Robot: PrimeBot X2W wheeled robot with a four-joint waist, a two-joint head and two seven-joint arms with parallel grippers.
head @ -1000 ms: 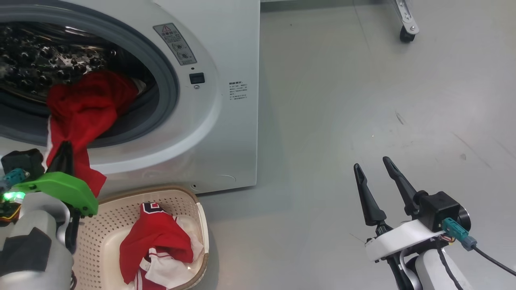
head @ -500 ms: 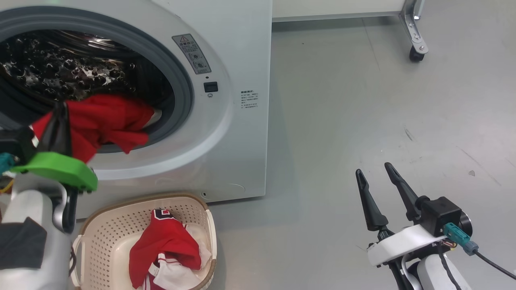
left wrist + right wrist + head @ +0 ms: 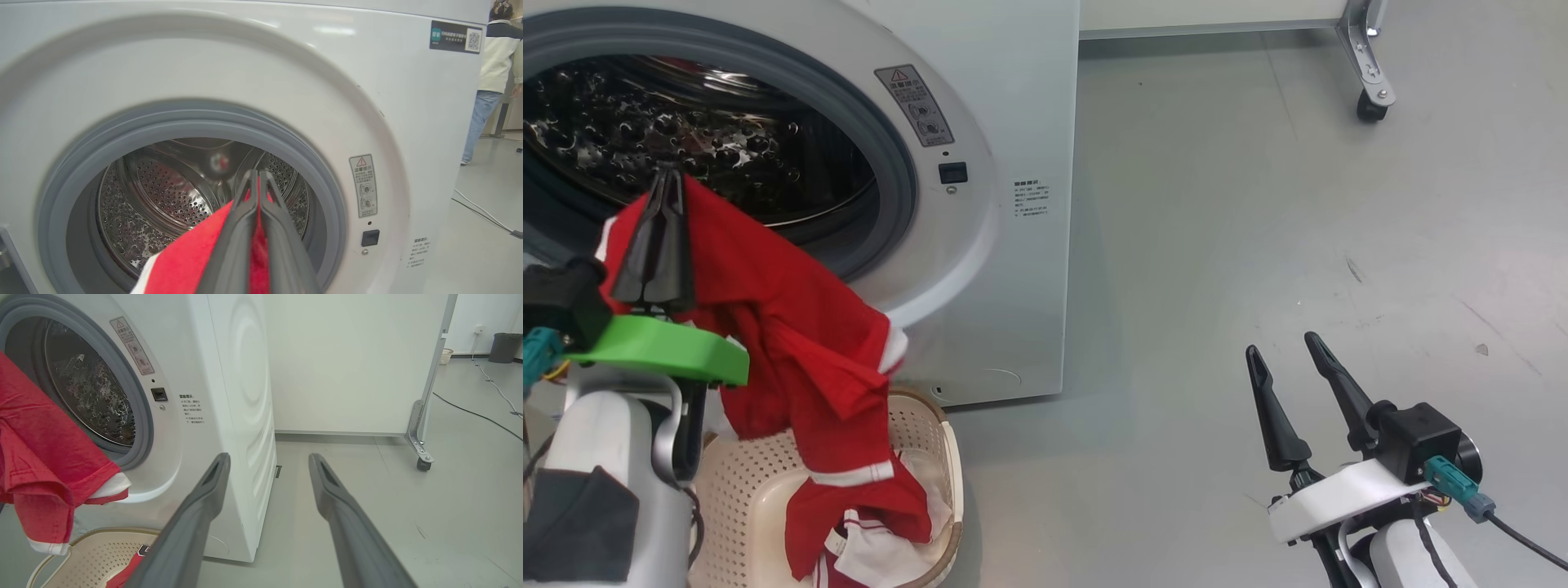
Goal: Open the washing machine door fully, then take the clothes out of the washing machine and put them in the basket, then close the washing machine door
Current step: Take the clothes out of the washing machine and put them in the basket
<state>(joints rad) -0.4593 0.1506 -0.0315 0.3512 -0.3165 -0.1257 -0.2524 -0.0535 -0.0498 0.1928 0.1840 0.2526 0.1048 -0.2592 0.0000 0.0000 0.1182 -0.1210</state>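
Floor [image 3: 1217, 245] — basket [image 3: 752, 490]: clothes [image 3: 874, 555], maybe two | left hand [image 3: 668, 175] pinches garment [image 3: 800, 343] | right hand [image 3: 1281, 344] splayed

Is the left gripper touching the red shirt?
Touching. The left wrist view shows the left gripper shut on the red shirt, fabric pinched inside.

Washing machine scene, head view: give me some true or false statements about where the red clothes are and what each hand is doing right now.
1. The left hand is shut on a red garment. True.
2. That garment lies wholly inside the washing machine. False: it hangs outside the porthole, over the basket.
3. The right hand is open and holds nothing. True.
4. The basket is empty. False: a red and white garment lies in it.
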